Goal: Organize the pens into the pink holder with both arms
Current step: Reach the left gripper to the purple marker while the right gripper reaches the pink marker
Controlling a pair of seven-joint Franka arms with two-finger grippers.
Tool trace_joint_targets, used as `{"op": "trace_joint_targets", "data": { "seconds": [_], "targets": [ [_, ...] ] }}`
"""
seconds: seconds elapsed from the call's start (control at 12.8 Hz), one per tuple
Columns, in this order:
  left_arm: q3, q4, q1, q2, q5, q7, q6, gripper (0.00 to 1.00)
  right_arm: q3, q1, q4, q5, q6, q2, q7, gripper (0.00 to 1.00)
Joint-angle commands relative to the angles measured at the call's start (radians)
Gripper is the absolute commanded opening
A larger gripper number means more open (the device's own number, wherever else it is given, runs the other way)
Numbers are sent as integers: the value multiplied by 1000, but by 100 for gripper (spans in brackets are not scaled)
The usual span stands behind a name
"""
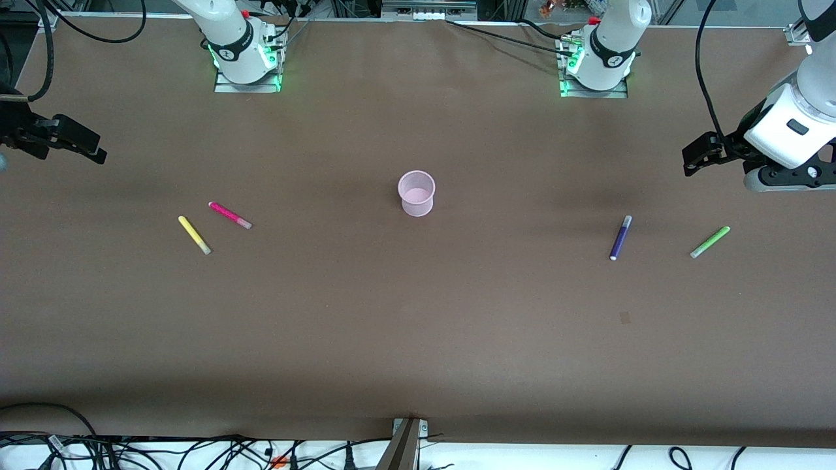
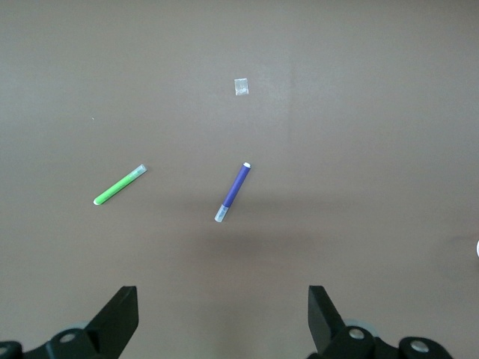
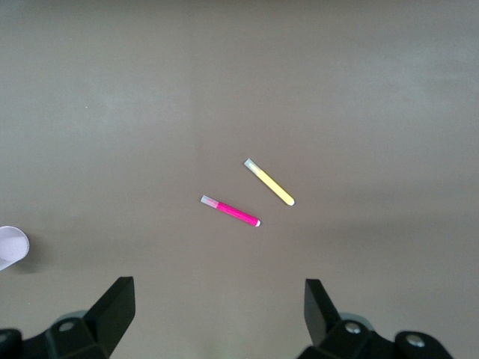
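The pink holder [image 1: 416,193] stands upright and empty at the table's middle; its rim shows at the edge of the right wrist view [image 3: 10,247]. The yellow pen [image 1: 194,235] [image 3: 269,182] and magenta pen [image 1: 230,215] [image 3: 230,212] lie toward the right arm's end. The purple pen [image 1: 620,238] [image 2: 233,192] and light green pen [image 1: 710,242] [image 2: 119,185] lie toward the left arm's end. My right gripper [image 1: 91,149] [image 3: 218,310] is open and empty, up over the table's right-arm end. My left gripper [image 1: 693,160] [image 2: 222,314] is open and empty, up over the left-arm end.
A small pale square patch [image 1: 625,318] [image 2: 240,87] lies on the brown table [image 1: 418,339], nearer the front camera than the purple pen. Both arm bases [image 1: 247,62] [image 1: 594,68] stand at the table's back edge. Cables [image 1: 196,450] trail along the front edge.
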Motion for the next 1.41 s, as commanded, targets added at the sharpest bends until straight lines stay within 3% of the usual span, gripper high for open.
{"op": "trace_joint_targets", "data": {
  "seconds": [0.0,0.55,0.78,0.94,1.17,1.33],
  "targets": [
    [-1,17,4,-2,7,22,-22,100,1,2,15,-16,-1,3,-13,100],
    [-3,9,-2,9,9,19,-83,100,1,4,17,-16,0,3,-32,100],
    [-3,3,-4,76,14,115,-189,100,-3,-3,14,-20,-27,2,-61,100],
    [-1,-6,-4,172,23,159,-223,100,0,0,6,-11,-72,3,-101,100],
    [-1,-11,18,297,43,162,-182,100,18,5,-78,-6,-37,17,-190,100],
    [-1,-103,16,317,86,173,-32,100,27,5,-201,-3,62,5,-325,100]
  ]
}}
